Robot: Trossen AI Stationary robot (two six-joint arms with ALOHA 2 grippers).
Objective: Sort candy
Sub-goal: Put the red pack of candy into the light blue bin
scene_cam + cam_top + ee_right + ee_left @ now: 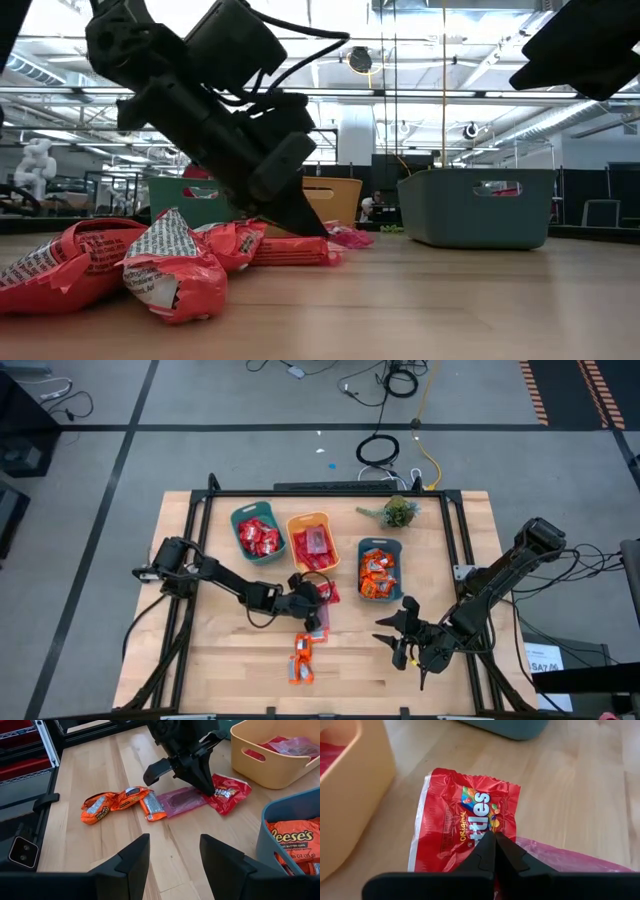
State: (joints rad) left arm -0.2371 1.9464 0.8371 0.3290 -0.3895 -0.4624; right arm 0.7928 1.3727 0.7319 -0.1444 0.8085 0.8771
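Note:
My left gripper (318,603) is down at the table's middle, shut on a red Skittles packet (465,815) that lies flat beside the orange bin (312,540). A pale pink packet (180,800) lies against the red one, partly under it. A few orange candies (120,802) lie in a row toward the near edge, touching the pink packet's end. More candy fills the left teal bin (258,532), the orange bin and the right teal bin (380,568). My right gripper (175,865) is open above bare table near the right front, touching nothing. My left gripper meets the red packet at its edge next to the pink packet (487,827), fingertips (485,845) closed together on it. The fingers slant down from the table's left (300,215). The packet lies flat on the table; how many layers are caught, I cannot tell.
The three bins stand in a row at the table's far middle, with a small green plant (398,512) behind the right one. Dark rails (195,560) run along the table's left and right sides. Bare wood lies between the two grippers and along the near edge.

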